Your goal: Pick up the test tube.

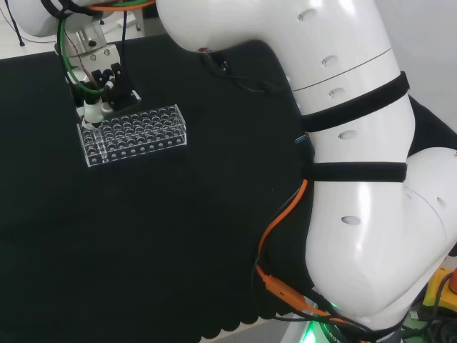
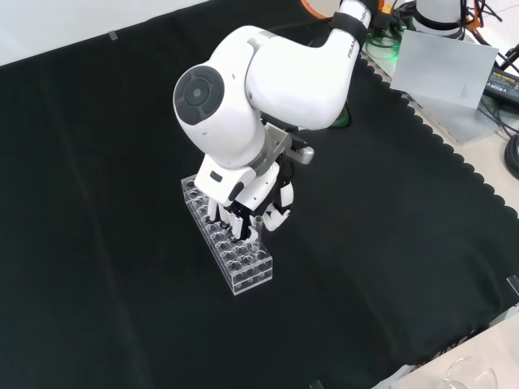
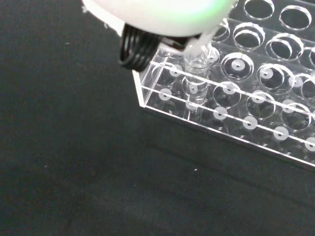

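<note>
A clear plastic rack (image 1: 136,132) with several rows of holes lies on the black cloth. In the head view the hand (image 1: 102,84) hangs over the rack's left end. In the front view the hand (image 2: 253,204) reaches down onto the rack (image 2: 243,267) below the arm's big white link, with its fingers curled downward. The wrist view shows a clear test tube (image 3: 196,73) standing upright in a hole near the corner of the rack (image 3: 256,123). The tube's top sits between blurred white parts of the hand (image 3: 162,14), which pinch it.
Black cloth lies bare all round the rack. The arm's white links (image 1: 357,164) take up the right of the head view. In the front view, a grey box (image 2: 446,73) and cables sit off the cloth at top right, and a glass vessel (image 2: 470,374) stands at the bottom right edge.
</note>
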Controlling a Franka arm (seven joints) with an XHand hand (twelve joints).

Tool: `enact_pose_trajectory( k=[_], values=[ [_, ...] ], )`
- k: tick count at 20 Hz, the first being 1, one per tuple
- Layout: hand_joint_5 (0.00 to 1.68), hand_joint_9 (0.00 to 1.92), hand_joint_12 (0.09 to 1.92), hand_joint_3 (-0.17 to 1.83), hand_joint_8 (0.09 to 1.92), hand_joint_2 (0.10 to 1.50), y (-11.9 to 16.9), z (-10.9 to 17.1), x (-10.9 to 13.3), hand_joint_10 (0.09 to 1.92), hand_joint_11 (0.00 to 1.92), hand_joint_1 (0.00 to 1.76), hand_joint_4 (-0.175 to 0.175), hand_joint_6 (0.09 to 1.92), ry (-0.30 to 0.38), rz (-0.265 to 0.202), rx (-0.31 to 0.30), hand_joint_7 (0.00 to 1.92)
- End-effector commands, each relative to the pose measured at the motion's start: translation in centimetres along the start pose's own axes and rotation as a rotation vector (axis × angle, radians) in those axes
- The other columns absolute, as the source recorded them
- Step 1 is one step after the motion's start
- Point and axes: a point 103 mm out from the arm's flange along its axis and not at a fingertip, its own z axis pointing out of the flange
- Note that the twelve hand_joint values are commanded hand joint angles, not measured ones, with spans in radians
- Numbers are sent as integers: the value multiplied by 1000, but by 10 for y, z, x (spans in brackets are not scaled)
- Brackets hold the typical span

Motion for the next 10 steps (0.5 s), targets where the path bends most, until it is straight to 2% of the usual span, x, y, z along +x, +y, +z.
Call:
enact_pose_trajectory(
  k=[1, 3, 4, 6, 10],
  values=[
    [1134, 1165, 1263, 282, 683, 875, 3, 4, -1, 660, 848, 1280, -175, 717, -34, 13, -25, 1234],
    [1180, 1207, 1232, 220, 643, 900, 4, 6, -2, 639, 898, 1295, -175, 658, -43, 18, -38, 1247],
    [1204, 1235, 1214, 267, 618, 870, 4, 6, -2, 627, 940, 1300, -175, 628, -51, 21, -50, 1266],
    [1240, 1268, 1155, 475, 641, 745, 4, 5, -3, 584, 1073, 1350, -175, 622, -55, 28, -82, 1327],
    [1276, 1300, 993, 735, 746, 582, 4, -3, -2, 517, 1314, 1430, -175, 649, -64, 30, -141, 1380]
  ],
)
